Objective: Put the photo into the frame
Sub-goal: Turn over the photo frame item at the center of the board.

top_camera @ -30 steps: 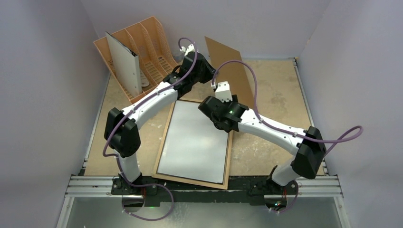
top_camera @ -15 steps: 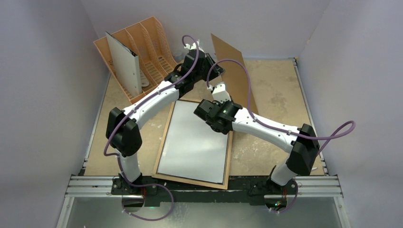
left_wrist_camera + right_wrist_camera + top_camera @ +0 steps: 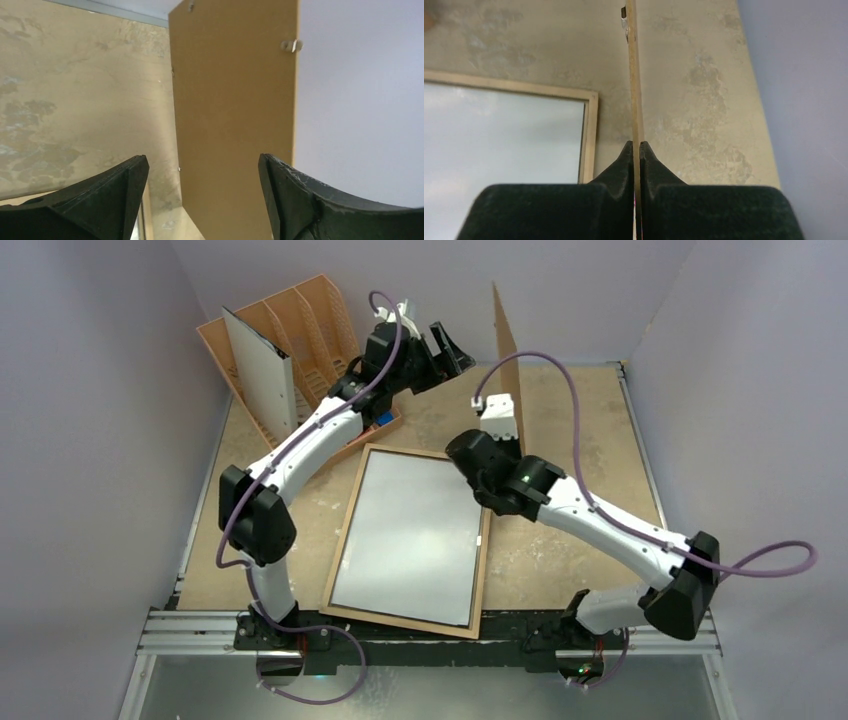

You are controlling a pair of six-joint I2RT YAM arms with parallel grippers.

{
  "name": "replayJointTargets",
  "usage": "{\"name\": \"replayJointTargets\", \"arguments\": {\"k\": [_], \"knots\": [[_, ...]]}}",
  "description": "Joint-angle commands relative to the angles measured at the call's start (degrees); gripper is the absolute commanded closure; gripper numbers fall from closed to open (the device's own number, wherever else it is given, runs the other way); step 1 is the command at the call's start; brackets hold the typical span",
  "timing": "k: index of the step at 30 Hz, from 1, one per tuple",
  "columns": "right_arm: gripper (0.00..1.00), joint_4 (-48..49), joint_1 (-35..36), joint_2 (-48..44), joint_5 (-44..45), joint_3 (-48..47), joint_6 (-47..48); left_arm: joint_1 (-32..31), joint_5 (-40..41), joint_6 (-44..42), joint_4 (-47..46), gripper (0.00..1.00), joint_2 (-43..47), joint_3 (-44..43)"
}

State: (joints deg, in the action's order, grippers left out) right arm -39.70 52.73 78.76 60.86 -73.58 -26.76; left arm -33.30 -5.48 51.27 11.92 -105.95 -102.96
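The right tool (image 3: 636, 145) grips the backing board (image 3: 235, 115) edge-on, upright — the frame (image 3: 588, 140) lies flat on the surface (image 3: 590, 440) beside it. The left tool (image 3: 202, 159) is released, jaws wide

The right gripper (image 3: 636, 146) is seen from behind, its two dark fingers (image 3: 621, 165) pressed together on the near edge of a thin brown backing board (image 3: 634, 75). The board is viewed edge-on and is held upright, so that it runs as a narrow strip from the fingertips to the top of the view. A small clip (image 3: 623, 14) is seen on its left face near the far end. To the left, the frame (image 3: 589, 135) lies flat on the surface (image 3: 694, 90), its light wood rim turned up and its glass pane (image 3: 499, 135) showing a pale reflection. A pale wall (image 3: 804, 100) is seen at right.
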Motion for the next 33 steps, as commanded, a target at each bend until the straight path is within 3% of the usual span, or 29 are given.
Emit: {"name": "replayJointTargets", "arguments": {"k": [1, 6, 10, 14, 17, 25, 29, 33], "knots": [[1.0, 16.5, -5.9, -5.5, -4.4, 2.3, 4.4, 1.1, -1.8, -5.6, 0.2, 0.15, 4.9, -1.5], [1.0, 28.6, -16.1, -11.0, -16.1, 5.5, 8.1, 1.4, 2.7, -11.1, 1.0, 0.14, 12.4, 6.6], [1.0, 32.0, -22.0, -11.5, -20.6, 2.9, 8.8, 1.3, 11.8, -13.8, 5.4, 0.14, 19.7, 17.6], [1.0, 32.0, -23.5, -9.9, -22.1, -2.0, 8.3, 1.4, 20.4, -14.0, 12.2, 0.14, 25.8, 30.5], [1.0, 31.3, -24.3, -9.6, -22.6, -4.4, 7.3, 1.6, 22.5, -12.9, 17.2, 0.14, 27.7, 37.6], [1.0, 30.4, -24.8, -11.7, -25.6, -6.7, 5.2, 2.2, 30.6, -8.6, 19.9, 0.14, 32.6, 51.8], [1.0, 30.1, -24.8, -13.7, -29.2, -6.5, 2.8, 3.2, 31.2, -6.5, 17.7, 0.13, 33.4, 56.1], [1.0, 29.8, -24.8, -16.0, -32.6, -5.9, 0.5, 6.2, 24.8, -5.2, 11.7, 0.13, 32.7, 62.3]]}}
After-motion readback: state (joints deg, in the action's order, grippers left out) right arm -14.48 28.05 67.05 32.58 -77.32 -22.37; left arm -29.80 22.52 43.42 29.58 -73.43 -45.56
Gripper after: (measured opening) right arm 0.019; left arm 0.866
